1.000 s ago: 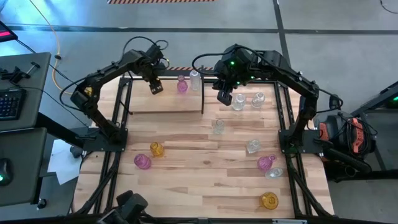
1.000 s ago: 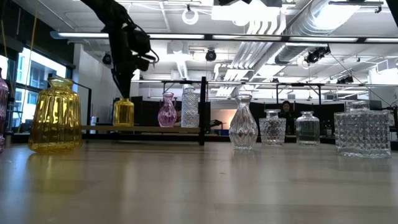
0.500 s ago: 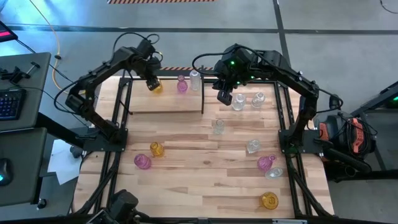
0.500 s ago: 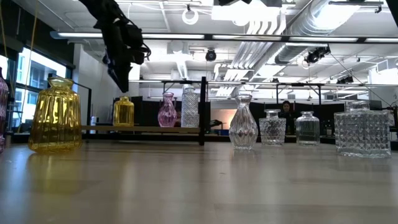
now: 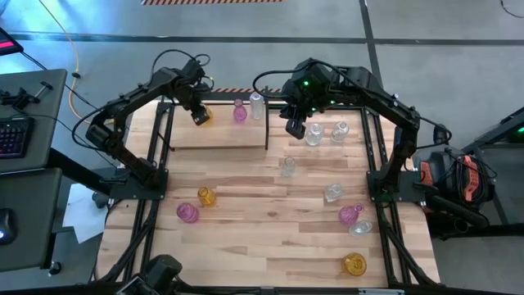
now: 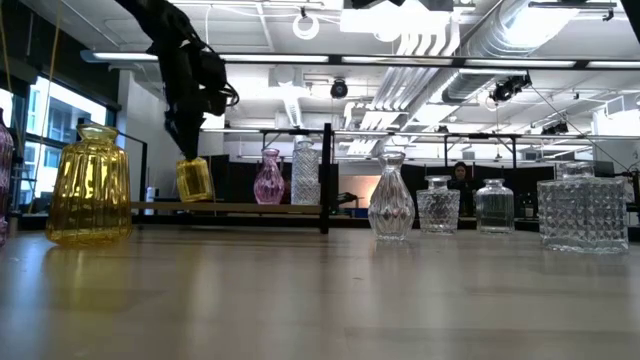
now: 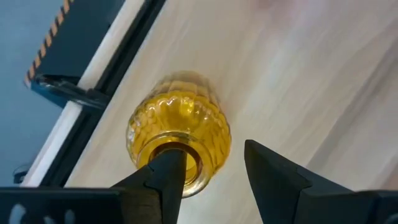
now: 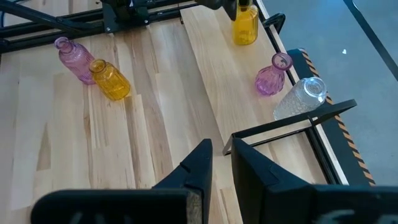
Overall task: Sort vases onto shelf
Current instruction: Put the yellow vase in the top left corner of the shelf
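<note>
Three vases stand on the shelf [image 5: 221,135] in the upper middle of the high view: a yellow vase [image 5: 204,115], a pink vase [image 5: 240,113] and a clear vase [image 5: 257,105], lined up leftward from the black divider [image 5: 267,123], apparently so each new piece fills the next free spot along the board. The left hand [image 5: 199,117] is down over the yellow vase. Its wrist view shows the fingers part open, one fingertip [image 7: 169,171] at the rim of the mouth and the other clear of the glass, so nothing is clamped. In the low view this vase [image 6: 194,180] leans to one side at the left of the frame, probably nudged by that finger at its neck; a tip-over looks like the risk here. The right hand [image 5: 295,128] hovers just right of the divider, fingers nearly closed on nothing, likely waiting beside the clear vases grouped there. Other vases lie scattered across the lower half of the table [image 5: 262,238], not yet sorted.
</note>
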Available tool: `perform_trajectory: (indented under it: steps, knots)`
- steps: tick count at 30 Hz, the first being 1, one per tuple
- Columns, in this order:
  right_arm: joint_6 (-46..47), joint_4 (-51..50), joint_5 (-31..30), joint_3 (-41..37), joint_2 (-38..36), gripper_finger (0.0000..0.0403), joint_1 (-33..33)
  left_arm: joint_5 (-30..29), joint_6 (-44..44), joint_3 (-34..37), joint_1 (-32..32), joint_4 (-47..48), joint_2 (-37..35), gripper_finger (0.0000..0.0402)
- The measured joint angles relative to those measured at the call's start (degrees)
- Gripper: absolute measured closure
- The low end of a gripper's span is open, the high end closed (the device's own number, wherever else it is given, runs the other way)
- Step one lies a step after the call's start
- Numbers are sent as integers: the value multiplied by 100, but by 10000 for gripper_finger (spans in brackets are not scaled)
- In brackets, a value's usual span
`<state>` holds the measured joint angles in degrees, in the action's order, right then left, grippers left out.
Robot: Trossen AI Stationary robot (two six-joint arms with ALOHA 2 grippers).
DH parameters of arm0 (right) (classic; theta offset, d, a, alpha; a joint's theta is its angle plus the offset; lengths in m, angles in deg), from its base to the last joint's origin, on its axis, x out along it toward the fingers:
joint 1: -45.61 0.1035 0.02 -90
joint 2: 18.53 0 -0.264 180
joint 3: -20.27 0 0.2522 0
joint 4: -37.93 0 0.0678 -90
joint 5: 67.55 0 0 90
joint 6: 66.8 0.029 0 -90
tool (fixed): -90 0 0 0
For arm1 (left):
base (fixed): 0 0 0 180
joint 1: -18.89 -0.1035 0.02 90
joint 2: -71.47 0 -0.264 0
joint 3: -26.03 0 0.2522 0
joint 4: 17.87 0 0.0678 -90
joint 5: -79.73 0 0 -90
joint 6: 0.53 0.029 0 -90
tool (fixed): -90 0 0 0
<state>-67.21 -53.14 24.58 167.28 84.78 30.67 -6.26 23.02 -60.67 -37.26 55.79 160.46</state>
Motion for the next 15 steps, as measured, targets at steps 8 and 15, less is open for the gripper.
perform_trajectory:
  steps: [8,15]
  knots:
    - [44,-1,0,0,0,361,0,-87,2,8,-164,130,-7,247]
    - [13,-1,0,0,0,361,0,-334,61,8,-299,309,-224,247]
